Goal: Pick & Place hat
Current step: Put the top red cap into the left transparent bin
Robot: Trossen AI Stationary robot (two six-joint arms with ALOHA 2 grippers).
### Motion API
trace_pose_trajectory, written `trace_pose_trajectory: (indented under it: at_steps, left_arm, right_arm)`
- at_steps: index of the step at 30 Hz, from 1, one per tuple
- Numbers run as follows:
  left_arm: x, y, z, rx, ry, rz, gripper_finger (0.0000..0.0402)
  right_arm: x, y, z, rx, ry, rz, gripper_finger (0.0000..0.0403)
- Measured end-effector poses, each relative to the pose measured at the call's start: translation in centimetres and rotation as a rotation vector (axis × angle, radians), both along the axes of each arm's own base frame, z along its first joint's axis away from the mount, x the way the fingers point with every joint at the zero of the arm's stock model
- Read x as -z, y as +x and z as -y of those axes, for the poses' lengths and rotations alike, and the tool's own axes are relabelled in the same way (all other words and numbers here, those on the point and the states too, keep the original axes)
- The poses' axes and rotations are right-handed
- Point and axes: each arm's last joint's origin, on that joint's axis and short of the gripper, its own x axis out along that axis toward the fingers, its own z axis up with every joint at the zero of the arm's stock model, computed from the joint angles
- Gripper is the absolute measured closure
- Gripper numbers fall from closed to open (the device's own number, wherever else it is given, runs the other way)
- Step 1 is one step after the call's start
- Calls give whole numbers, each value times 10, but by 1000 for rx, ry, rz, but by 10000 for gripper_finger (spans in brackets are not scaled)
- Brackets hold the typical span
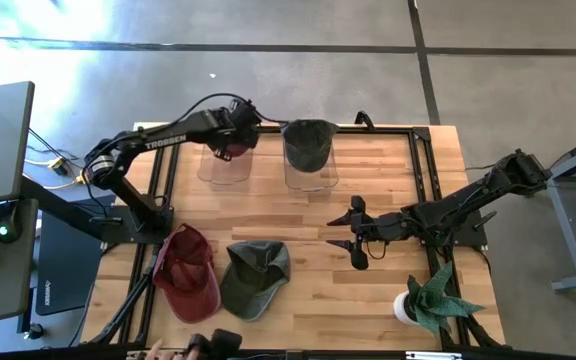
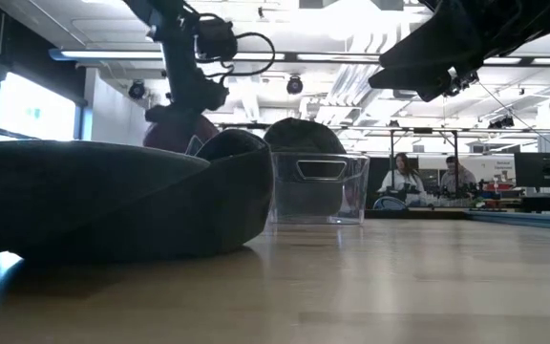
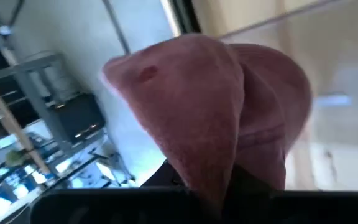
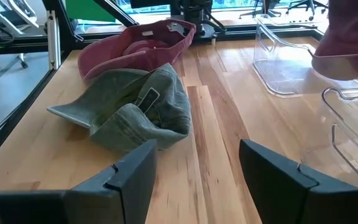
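Note:
My left gripper [image 1: 238, 138] is shut on a maroon hat [image 1: 230, 148] over the far-left clear container [image 1: 226, 168]. In the left wrist view the maroon hat [image 3: 216, 106] fills the middle of the picture. A dark green hat [image 1: 308, 142] sits crown up on top of the second clear container [image 1: 311, 178]. A red hat [image 1: 188, 272] and a grey-green hat [image 1: 256, 278] lie on the near part of the table, side by side. My right gripper [image 1: 356, 232] is open, above the table to the right of these two, and touches nothing. My left gripper holds the maroon hat by bunched cloth [image 3: 207, 177] pinched between its fingers, coming from above. The hat hangs below the fingers [image 2: 175, 129] over the far-left container. The foreground hat hides whether it rests on the container.
A potted plant [image 1: 428, 305] stands at the near right corner. A person's hand [image 1: 156, 348] and a dark object [image 1: 218, 342] show at the table's near edge. Black frame rails [image 1: 423, 170] run along the table's sides. Bare wood [image 1: 388, 290] lies near my right gripper.

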Motion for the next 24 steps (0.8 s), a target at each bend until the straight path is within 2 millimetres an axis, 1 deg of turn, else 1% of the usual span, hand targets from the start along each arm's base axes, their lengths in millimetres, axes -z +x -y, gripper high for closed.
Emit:
trace_pose_trajectory:
  at_steps: [4, 7, 9, 11, 15, 17, 20, 22, 24]
  left_arm:
    - [-1, -3, -11, -46, 42, 36, 396]
    - [0, -10, -21, -64, 18, 58, 371]
    - [0, -15, -28, -85, -15, 80, 340]
    - [1, -21, -33, -120, -47, 105, 302]
    - [2, -28, -35, -211, -49, 103, 226]
    - [-6, -29, -34, -275, -42, 122, 195]
    - [-27, -33, -30, -359, -69, 150, 163]
    - [-43, -36, -25, -403, -103, 173, 153]
    - [-61, -36, -19, -437, -115, 216, 151]
  right_arm:
    - [0, 0, 0, 0, 0, 0, 181]
    - [0, 0, 0, 3, 11, 0, 181]
    - [0, 0, 0, 6, 22, 1, 181]
    - [0, 0, 0, -7, 27, -2, 181]
    - [0, 0, -1, -25, 32, -4, 182]
    - [0, 0, -1, -24, 31, -4, 182]
    - [0, 0, -1, -25, 30, -4, 182]
    - [0, 0, -1, -25, 30, -4, 182]
    - [0, 0, -1, -23, 36, -4, 183]
